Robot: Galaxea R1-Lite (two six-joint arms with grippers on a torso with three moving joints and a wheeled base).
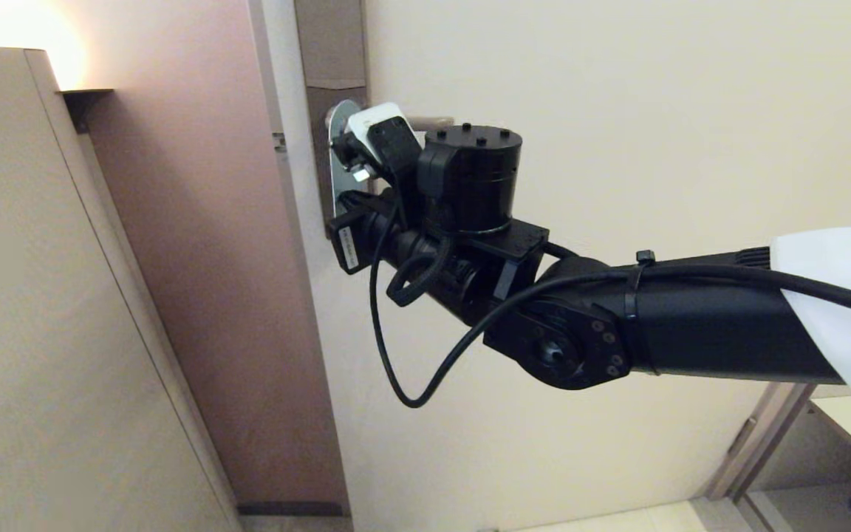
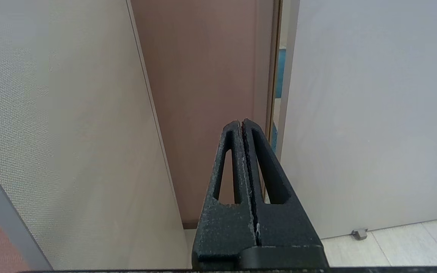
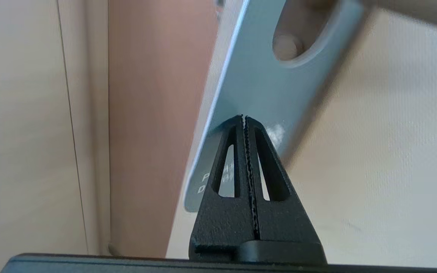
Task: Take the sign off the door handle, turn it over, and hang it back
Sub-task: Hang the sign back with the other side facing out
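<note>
The sign [image 3: 256,83] shows its blue side with white lettering, tilted, its oval hole up by the blurred door handle [image 3: 412,13]. My right gripper [image 3: 244,118] is shut, its tips at the sign's blue face, with nothing seen between the jaws. In the head view the right arm reaches to the handle [image 1: 433,122] below the brown backplate [image 1: 333,44]. Only a blue strip of the sign [image 1: 338,193] shows beside the wrist. My left gripper [image 2: 242,122] is shut and empty, held low and pointing at the door's edge.
The cream door [image 1: 617,111] fills the middle and right. A brown wall strip [image 1: 196,222] and a beige panel [image 1: 26,295] stand to the left. A small door stop [image 2: 359,234] sits on the floor by the door.
</note>
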